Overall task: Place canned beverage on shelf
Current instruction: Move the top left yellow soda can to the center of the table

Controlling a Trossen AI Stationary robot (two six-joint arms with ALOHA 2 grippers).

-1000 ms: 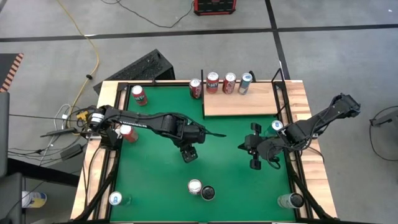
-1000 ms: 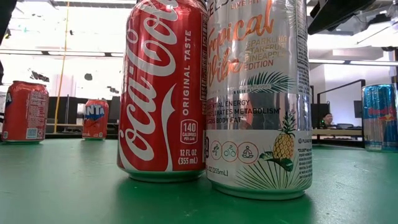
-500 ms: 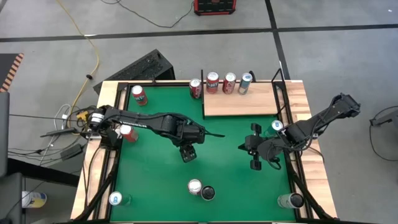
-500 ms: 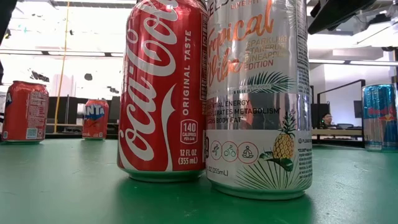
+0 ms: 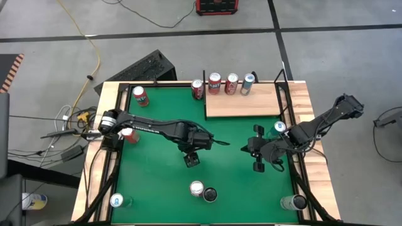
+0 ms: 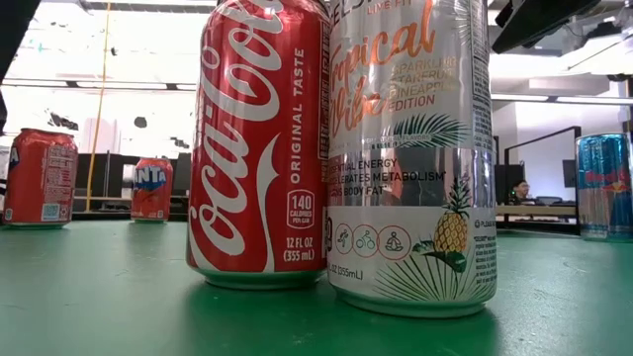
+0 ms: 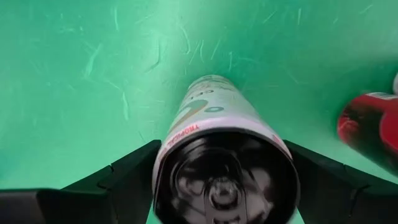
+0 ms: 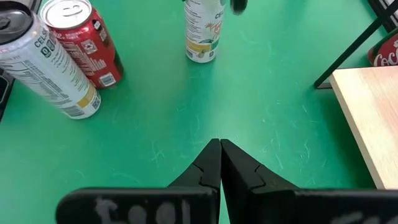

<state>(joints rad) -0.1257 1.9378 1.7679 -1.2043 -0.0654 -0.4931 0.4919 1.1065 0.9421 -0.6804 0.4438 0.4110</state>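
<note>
Near the tabletop (image 5: 157, 182) middle, my left hand (image 5: 191, 158) hovers over an upright can (image 7: 217, 143), fingers wide, I think to carry it to the shelf (image 5: 242, 105) at the far edge. Its label reads "TROPICAL". My right hand (image 5: 256, 152) waits shut beside.

Pale slim can (image 7: 214, 134) with "TROPICAL" lettering sits upright between the left gripper's (image 7: 217, 186) two dark fingers (image 7: 118, 180), black top facing the camera. Fingers flank it closely; contact unclear. Green desk (image 7: 74, 74) below. A red can (image 7: 370, 127), possibly tilted, at frame edge.
</note>
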